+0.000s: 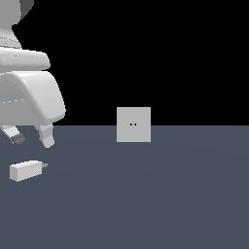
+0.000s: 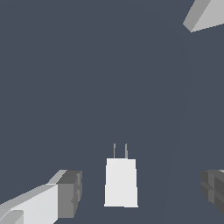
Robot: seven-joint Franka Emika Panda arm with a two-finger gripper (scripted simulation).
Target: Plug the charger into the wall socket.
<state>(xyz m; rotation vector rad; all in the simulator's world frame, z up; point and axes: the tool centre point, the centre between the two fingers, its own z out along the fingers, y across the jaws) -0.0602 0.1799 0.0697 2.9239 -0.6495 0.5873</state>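
The charger (image 1: 26,170) is a small off-white block lying flat on the grey floor at the exterior view's left, its short grey prongs pointing toward the exterior view's right. The wall socket (image 1: 133,124) is an upright light-grey square plate with two tiny dark holes, standing farther back near the middle. My gripper (image 1: 32,140) hangs open just above the charger, holding nothing. In the wrist view the charger (image 2: 121,183) lies between the two spread fingers (image 2: 65,194), below them, and a corner of the socket (image 2: 205,15) shows at the edge.
A flat dark grey floor (image 1: 146,194) spreads under everything. The arm's white body (image 1: 29,92) fills the upper part of the exterior view's left. Behind the socket is plain black background.
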